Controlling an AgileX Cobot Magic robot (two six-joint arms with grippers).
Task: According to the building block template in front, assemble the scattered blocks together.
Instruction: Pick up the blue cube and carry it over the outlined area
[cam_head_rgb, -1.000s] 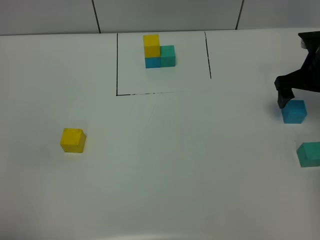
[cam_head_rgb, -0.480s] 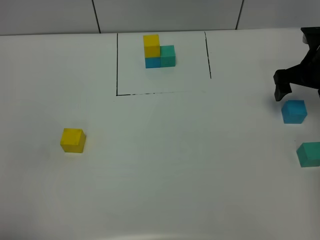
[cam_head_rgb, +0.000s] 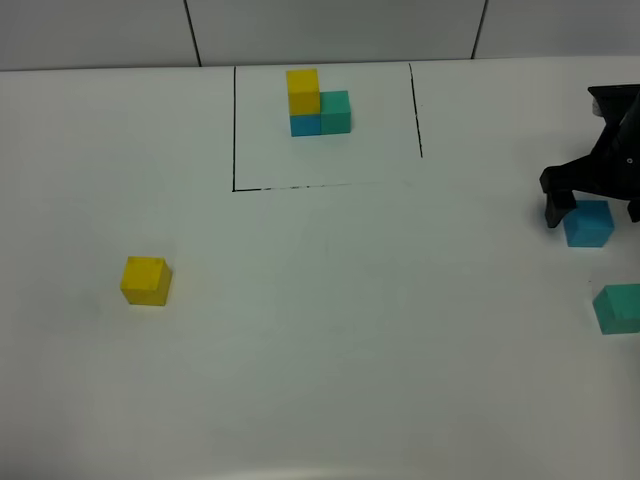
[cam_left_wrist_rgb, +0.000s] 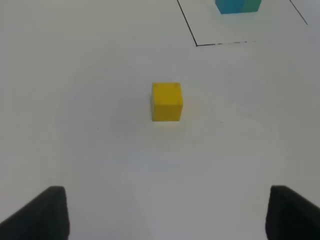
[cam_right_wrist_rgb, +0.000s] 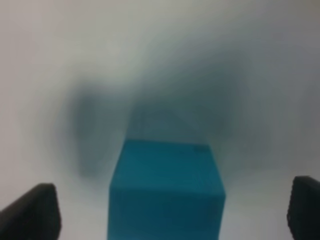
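- One change was recorded: the right gripper (cam_head_rgb: 592, 210) had come down over the sky-blue cube (cam_head_rgb: 590, 228), which had not shifted.
- Its jaws stood wide, with a clear gap on each side of the cube; nothing was gripped.
- Judgement: the first pick was imminent and assembly had not begun.
- The cube sat flat and plain-faced near the table's right edge, close to the teal cube (cam_head_rgb: 617, 308).
- The yellow cube (cam_head_rgb: 146, 280) lay well apart on the left, short of the left gripper (cam_left_wrist_rgb: 165, 212), which was wide and empty.
- The building block template (cam_head_rgb: 318, 100) stood inside its black frame at the far side.
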